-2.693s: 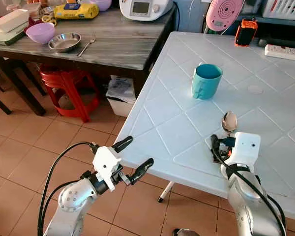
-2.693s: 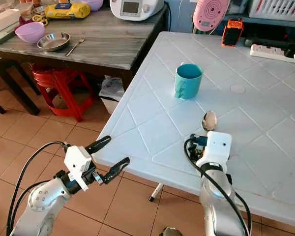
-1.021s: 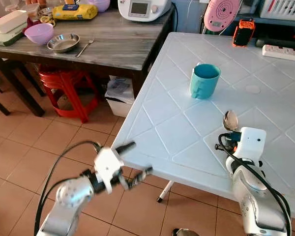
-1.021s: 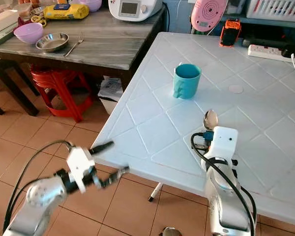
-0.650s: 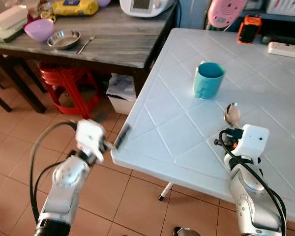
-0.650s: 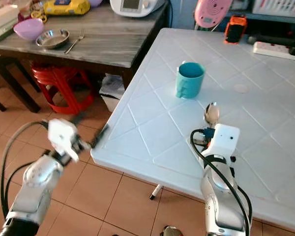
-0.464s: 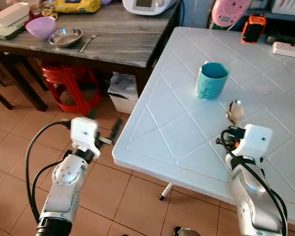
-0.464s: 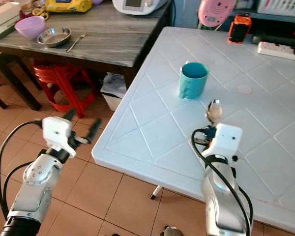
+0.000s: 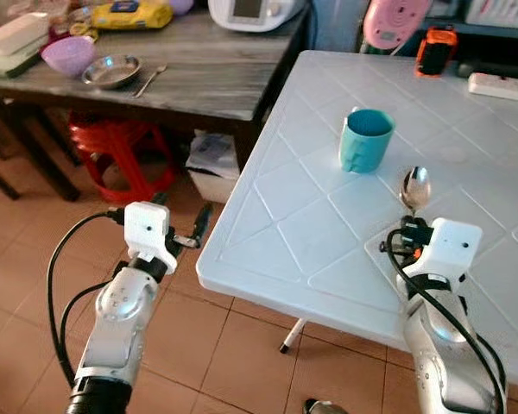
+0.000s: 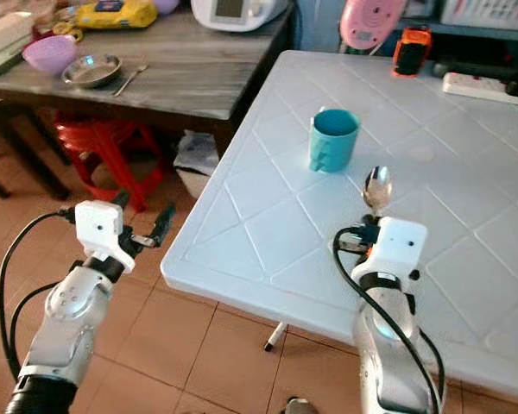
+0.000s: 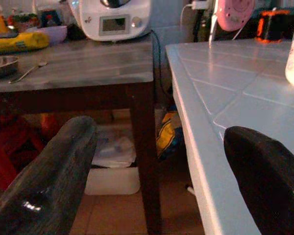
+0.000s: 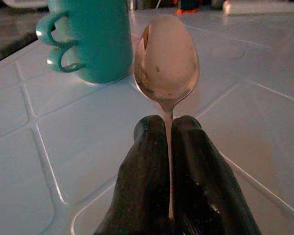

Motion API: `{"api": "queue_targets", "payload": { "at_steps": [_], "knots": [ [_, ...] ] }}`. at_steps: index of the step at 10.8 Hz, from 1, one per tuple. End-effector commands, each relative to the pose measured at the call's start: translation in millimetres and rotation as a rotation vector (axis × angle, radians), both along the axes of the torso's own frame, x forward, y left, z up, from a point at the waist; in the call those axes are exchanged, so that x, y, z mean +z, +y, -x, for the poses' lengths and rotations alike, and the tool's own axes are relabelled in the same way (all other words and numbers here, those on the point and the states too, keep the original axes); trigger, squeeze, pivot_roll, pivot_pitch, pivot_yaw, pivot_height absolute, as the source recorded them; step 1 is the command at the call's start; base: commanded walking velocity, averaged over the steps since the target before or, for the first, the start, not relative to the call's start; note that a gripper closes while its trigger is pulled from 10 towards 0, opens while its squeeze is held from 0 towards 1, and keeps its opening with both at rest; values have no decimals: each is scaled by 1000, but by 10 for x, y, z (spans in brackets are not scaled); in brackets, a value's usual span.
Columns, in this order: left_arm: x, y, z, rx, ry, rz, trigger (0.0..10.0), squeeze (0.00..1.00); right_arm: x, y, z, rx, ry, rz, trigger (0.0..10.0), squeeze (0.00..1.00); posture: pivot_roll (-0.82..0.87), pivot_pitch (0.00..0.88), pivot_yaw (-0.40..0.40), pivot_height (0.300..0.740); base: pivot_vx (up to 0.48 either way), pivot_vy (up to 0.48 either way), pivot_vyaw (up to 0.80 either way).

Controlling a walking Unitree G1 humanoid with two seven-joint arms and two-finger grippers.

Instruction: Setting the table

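Now, right gripper (image 12: 169, 147): clamped on spoon (image 12: 165, 61).
Risk: bowl nudging teal mug (image 12: 90, 39) just ahead, tipping it.
Left gripper (image 9: 183, 226): spread, idle.

Pale blue-white plastic table (image 9: 302, 233) moulded with a diamond grid of raised lines. Teal mug (image 9: 365, 140). Silver spoon (image 12: 166, 66) with a mirror-bright bowl, gripped between the black fingers (image 12: 147, 166) of the right gripper (image 12: 167, 142). Left gripper (image 11: 157, 171): black fingers on a white housing, silver arm, black cables. Grey wood-grain side table (image 9: 198, 73) with dark legs. Lilac bowl (image 9: 66, 53); steel dish (image 9: 110, 71); yellow packet (image 9: 125, 15); white appliance (image 9: 255, 10). Red stool (image 9: 112, 147). Terracotta floor tiles (image 9: 26, 250) with dark grout. Pink round device (image 9: 393, 21); orange-and-black object (image 9: 436, 50).
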State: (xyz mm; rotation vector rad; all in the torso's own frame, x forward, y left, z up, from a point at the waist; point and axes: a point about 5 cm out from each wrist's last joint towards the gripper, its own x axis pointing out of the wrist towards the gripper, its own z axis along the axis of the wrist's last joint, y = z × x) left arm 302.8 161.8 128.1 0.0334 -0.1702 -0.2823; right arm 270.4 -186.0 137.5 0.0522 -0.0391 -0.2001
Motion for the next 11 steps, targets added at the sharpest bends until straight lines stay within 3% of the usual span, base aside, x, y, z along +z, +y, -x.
{"api": "queue_targets", "payload": {
  "at_steps": [1, 5, 11],
  "knots": [
    [-35, 68, 4, 19, 20, 3, 10000, 0, 28, 37, 0, 7, -19, 2, 10000, 0, -165, 140, 95, 740, 0, 431, -788],
    [-44, 34, 17, 8, 21, 6, 10000, 0, 21, 60, -2, 15, -25, 3, 10000, 0, -159, 137, 99, 740, 0, 473, -652],
    [-73, -97, 47, -15, 28, 22, 10000, 0, 25, 59, -12, 25, -41, 34, 10000, 0, -156, 117, 100, 740, 0, 480, 0]
  ]
}}
